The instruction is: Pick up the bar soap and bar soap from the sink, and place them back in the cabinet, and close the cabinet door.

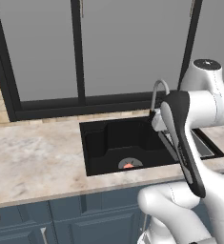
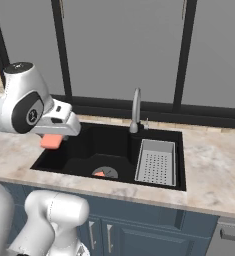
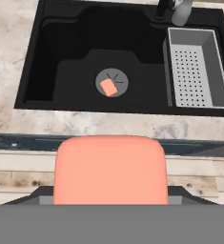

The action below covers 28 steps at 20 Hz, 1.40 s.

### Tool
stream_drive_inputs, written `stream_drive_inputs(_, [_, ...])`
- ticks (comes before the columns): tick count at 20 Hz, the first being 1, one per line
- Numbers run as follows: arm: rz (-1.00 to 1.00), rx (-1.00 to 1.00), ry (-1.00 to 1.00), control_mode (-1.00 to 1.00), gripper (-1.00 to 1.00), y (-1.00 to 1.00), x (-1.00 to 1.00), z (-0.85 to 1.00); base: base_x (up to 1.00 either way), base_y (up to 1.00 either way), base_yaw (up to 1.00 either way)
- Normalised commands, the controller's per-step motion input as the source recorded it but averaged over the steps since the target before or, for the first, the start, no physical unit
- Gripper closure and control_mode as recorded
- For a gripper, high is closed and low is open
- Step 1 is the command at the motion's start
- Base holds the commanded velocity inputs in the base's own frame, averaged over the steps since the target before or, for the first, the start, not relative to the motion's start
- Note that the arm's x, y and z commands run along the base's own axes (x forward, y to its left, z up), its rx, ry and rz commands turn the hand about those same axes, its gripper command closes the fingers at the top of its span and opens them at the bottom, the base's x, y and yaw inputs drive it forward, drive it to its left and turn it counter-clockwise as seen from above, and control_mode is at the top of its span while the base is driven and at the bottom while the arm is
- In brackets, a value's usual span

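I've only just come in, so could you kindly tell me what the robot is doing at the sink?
The arm's pincer holds one salmon bar soap, lifted above the counter in front of the black sink. A second bar soap lies on the round grey drain in the basin. A grey draining tray sits at one side of the sink, near the faucet.

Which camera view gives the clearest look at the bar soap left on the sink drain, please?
The hand view: it looks straight down on the bar soap, whole and unobstructed on the grey drain. Both base views show just a small orange sliver at a low angle.
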Motion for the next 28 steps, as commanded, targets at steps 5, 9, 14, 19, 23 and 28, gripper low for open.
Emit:
stream_drive_inputs(5, [0.00, 0.00, -0.05, -1.00, 1.00, 0.00, -0.21, 0.05, 0.00, 0.00, 0.00])
stream_drive_inputs(9, [0.00, 0.00, -0.01, -1.00, 1.00, 0.00, -0.22, 0.07, 0.00, 0.00, 0.00])
stream_drive_inputs(14, [0.00, 0.00, 0.00, 1.00, 1.00, 0.00, 0.00, 0.00, -0.21, -0.19, 0.00])
stream_drive_inputs(19, [0.00, 0.00, 0.00, 1.00, 1.00, 0.00, 0.00, 0.00, -0.32, -0.36, 0.00])
stream_drive_inputs(23, [0.00, 0.00, 0.00, 1.00, 1.00, 0.00, 0.00, 0.00, -0.33, -0.50, 0.00])
stream_drive_inputs(28, [0.00, 0.00, 0.00, 1.00, 1.00, 0.00, 0.00, 0.00, -0.38, -0.61, 0.00])
